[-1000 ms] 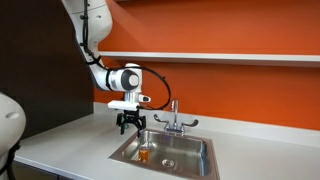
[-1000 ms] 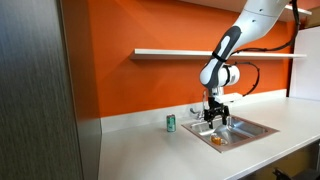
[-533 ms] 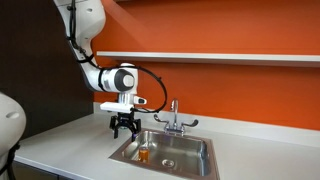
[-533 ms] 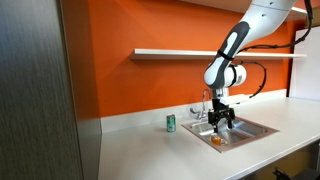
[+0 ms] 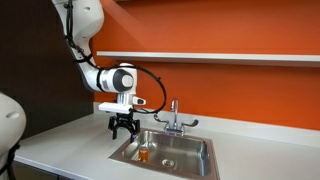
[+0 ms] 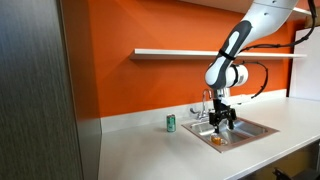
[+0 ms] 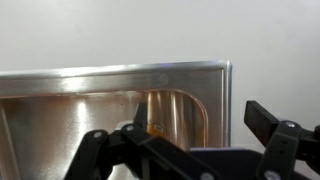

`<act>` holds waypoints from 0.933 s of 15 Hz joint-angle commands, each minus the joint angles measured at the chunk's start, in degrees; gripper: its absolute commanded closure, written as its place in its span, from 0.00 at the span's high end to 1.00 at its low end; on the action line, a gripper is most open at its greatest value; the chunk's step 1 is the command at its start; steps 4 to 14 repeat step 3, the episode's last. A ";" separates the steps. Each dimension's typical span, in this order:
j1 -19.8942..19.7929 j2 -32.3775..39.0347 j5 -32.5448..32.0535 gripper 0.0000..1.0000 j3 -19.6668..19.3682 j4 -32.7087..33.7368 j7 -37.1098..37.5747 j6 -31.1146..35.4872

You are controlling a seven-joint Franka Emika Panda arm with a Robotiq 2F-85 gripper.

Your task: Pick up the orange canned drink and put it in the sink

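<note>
The orange canned drink [image 5: 145, 154] stands upright inside the sink [image 5: 196, 146], near its front corner. It also shows in the sink [image 6: 262, 128] as a small orange shape [image 6: 217, 140]. My gripper [image 5: 124, 129] hangs open and empty above the sink's edge, up and to the side of the can, apart from it. It is also in an exterior view [image 6: 222, 122]. In the wrist view the open fingers [image 7: 185, 150] frame the steel basin corner [image 7: 200, 90], with a bit of the orange can [image 7: 153, 126] showing between them.
A chrome two-handled faucet [image 5: 173, 117] stands behind the basin. A green can [image 6: 171, 122] stands on the white counter [image 6: 140, 150] beside the sink. An orange wall with a shelf [image 6: 200, 52] runs behind. A dark cabinet [image 6: 40, 90] stands at the counter's end.
My gripper has moved level toward the front of the counter. The can stays in the basin.
</note>
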 commanded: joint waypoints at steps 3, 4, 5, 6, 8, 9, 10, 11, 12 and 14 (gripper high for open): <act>-0.60 0.02 0.01 1.00 0.61 0.06 0.01 -0.11; -0.60 0.02 0.01 1.00 0.61 0.06 0.01 -0.11; -0.60 0.02 0.01 1.00 0.61 0.06 0.01 -0.11; -0.60 0.02 0.01 1.00 0.61 0.06 0.01 -0.11; -0.60 0.02 0.01 1.00 0.61 0.06 0.01 -0.11; -0.60 0.02 0.01 1.00 0.61 0.06 0.01 -0.11; -0.60 0.02 0.01 1.00 0.61 0.06 0.01 -0.11; -0.60 0.02 0.01 1.00 0.61 0.06 0.01 -0.11; -0.60 0.02 0.01 1.00 0.61 0.06 0.01 -0.11; -0.60 0.02 0.01 1.00 0.61 0.06 0.01 -0.11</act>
